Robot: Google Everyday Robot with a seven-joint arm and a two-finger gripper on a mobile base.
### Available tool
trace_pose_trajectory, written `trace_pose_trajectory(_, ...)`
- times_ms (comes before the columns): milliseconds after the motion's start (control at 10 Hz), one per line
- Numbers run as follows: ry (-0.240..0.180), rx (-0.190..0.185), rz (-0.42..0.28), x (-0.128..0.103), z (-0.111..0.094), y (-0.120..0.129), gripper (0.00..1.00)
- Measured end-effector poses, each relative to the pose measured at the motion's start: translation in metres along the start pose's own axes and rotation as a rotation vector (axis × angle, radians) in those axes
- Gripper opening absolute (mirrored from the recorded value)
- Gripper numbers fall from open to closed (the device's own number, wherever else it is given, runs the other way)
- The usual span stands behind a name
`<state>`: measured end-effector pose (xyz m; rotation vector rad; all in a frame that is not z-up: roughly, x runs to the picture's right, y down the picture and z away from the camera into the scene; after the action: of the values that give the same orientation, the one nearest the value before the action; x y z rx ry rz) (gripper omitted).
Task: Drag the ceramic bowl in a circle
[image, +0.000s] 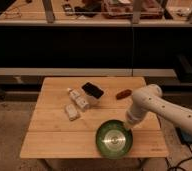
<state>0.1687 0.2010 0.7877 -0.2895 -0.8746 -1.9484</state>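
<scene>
the wooden surface (49,135) carries a green ceramic bowl (114,139) by its near right edge, with the pincer (128,124) clamped on the bowl's far right rim. two white blocks (79,100) lie left of centre, with a flat black object (92,90) just beside them. a reddish-brown item (122,94) sits far right.

The closed gripper (126,125) blurs into the ceramic bowl (108,148) at its rim, its grip unclear, and the arm (161,106) behind the gripper is cut off.

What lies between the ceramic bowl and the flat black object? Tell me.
Only bare table, as the camera view shows. The ceramic bowl sits apart from the black object; white blocks lie aside. The claw is at the bowl's rim.
</scene>
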Motion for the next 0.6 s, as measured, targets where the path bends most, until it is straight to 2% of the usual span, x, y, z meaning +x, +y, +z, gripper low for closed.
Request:
trace_pose_trajectory(200, -0.007, 0.036, -0.031, 0.041, 0.023, -0.015, 0.0)
trace_pose_trajectory(300, 0.013, 0.051, -0.026, 0.068, 0.03, -0.015, 0.0)
trace_pose_trajectory(400, 0.047, 0.051, -0.01, 0.092, 0.029, -0.004, 0.0)
trace_pose_trajectory(600, 0.096, 0.032, 0.036, 0.118, 0.016, 0.022, 0.0)
